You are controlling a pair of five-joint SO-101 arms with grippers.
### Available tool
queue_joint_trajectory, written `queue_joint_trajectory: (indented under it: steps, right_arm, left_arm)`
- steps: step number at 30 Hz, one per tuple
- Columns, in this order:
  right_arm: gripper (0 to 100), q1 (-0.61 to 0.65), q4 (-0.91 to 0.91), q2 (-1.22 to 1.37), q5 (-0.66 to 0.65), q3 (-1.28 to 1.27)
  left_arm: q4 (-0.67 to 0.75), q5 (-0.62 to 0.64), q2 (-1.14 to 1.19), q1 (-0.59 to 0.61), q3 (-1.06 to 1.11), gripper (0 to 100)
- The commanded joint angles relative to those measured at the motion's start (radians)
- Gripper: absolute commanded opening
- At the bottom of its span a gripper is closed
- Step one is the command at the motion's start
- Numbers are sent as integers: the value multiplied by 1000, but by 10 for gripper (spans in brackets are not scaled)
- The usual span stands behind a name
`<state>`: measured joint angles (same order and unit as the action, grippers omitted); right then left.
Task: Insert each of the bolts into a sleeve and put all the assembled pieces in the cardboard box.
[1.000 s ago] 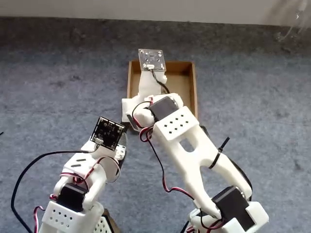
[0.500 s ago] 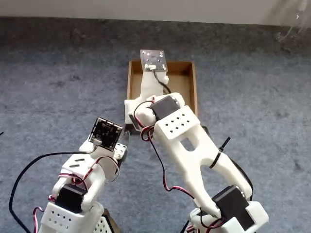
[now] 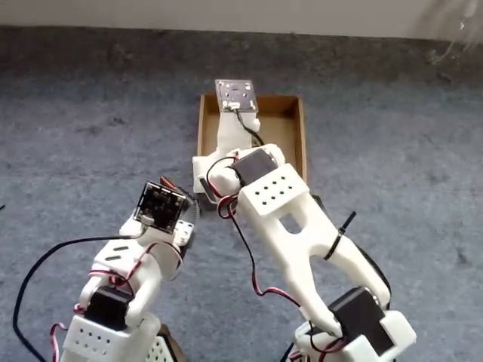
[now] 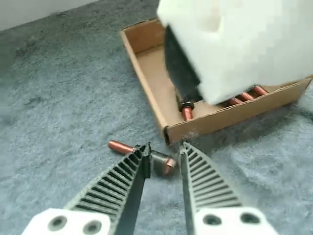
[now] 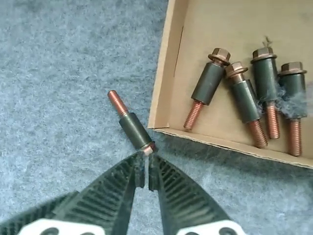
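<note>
Our left gripper [image 4: 165, 147] stands open just over the last assembled piece [image 5: 133, 128], lying on carpet [image 5: 58, 58] beside the cardboard box [image 5: 160, 93]. Our right gripper [image 5: 145, 164] hangs nearly closed, empty. We judge only this piece remains to box.

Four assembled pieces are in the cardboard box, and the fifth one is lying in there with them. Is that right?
Not quite. Four assembled pieces are in the cardboard box, but the fifth one lies outside it on the carpet, by the box's corner. The right wrist view shows this.
</note>
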<state>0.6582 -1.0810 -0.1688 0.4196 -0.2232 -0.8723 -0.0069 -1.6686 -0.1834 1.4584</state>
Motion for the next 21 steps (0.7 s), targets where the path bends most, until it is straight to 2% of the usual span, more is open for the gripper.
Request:
queue_joint_trajectory:
  steps: [1,4,9,14,21]
  right_arm:
    - [5,5,-8,-12,-84,12]
    - [9,-1,-77,-19,-132,12]
    - [5,-39,-205,-61,-276,-28]
    - [5,-134,-165,-294,-364,-297]
    - [5,-377,-131,-616,-631,-723]
  left_arm:
    - [23,-5,4,171,-51,95]
    - [18,-3,76,272,-82,95]
    - [18,5,430,294,-252,96]
    - [12,94,858,289,-484,98]
    - [-41,176,1300,269,-792,98]
